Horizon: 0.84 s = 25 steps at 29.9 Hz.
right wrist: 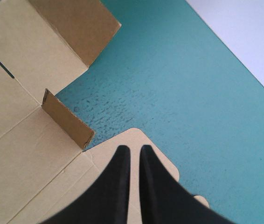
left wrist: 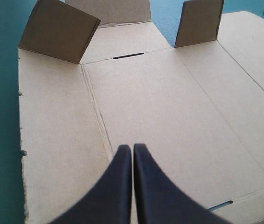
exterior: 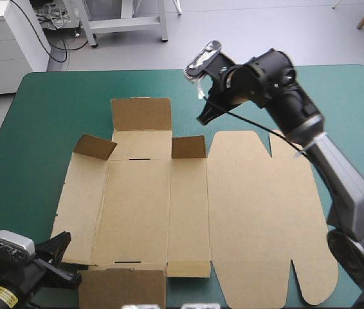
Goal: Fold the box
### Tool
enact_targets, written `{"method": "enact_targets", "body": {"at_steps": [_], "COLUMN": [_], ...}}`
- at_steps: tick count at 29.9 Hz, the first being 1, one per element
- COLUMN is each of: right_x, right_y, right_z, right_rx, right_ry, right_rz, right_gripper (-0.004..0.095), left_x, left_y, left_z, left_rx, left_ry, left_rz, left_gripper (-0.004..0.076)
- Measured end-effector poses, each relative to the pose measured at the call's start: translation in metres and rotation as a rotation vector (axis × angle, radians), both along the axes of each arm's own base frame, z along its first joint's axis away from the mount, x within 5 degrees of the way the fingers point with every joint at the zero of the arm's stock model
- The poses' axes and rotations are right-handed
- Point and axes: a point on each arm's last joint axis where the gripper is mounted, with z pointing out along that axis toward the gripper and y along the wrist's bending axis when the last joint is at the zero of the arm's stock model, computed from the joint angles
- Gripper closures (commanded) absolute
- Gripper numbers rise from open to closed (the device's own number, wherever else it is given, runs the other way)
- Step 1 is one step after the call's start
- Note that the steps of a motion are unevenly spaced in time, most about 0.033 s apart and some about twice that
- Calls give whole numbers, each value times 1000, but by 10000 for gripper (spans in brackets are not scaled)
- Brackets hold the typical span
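The brown box (exterior: 246,212) lies as a cut sheet spread flat on the teal-green cover. Two small flaps (exterior: 95,147) (exterior: 188,147) stand raised along its far side, and a larger far flap (exterior: 141,114) tilts up behind them. My left gripper (exterior: 63,241) is shut at the sheet's near left corner; in the left wrist view the gripper (left wrist: 133,148) hovers over the flat panel (left wrist: 160,107), holding nothing. My right gripper (exterior: 203,120) is shut above the box's far edge; in the right wrist view the gripper (right wrist: 132,149) sits over a rounded tab (right wrist: 164,165) beside one raised flap (right wrist: 66,123).
Bare teal-green cover (exterior: 53,109) lies left of the box and beyond it up to the table's far edge (right wrist: 234,51). The sheet's near flaps (exterior: 124,286) reach the table's front edge. A white cabinet (exterior: 8,38) stands past the far left corner.
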Motion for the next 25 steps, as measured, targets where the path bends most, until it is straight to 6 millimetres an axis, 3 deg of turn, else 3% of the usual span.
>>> {"method": "enact_targets", "body": {"at_steps": [4,8,15,25], "right_x": [-35,-70,-126,-195], "right_y": [-30,-52,-84,-121], "right_z": [24,21,-21,-118], "right_rx": [63,64,95,193], "right_ry": [-23,9,52,114], "right_rz": [-44,-66,-109,-184], "right_gripper": [929,928,929,929], "left_x": [0,0,0,0], "left_y": [0,0,0,0], "left_z": [0,0,0,0], "left_rx": [0,0,0,0], "left_ry": [0,0,0,0], "left_rz": [0,0,0,0], "left_gripper": [731,731,731,731]}}
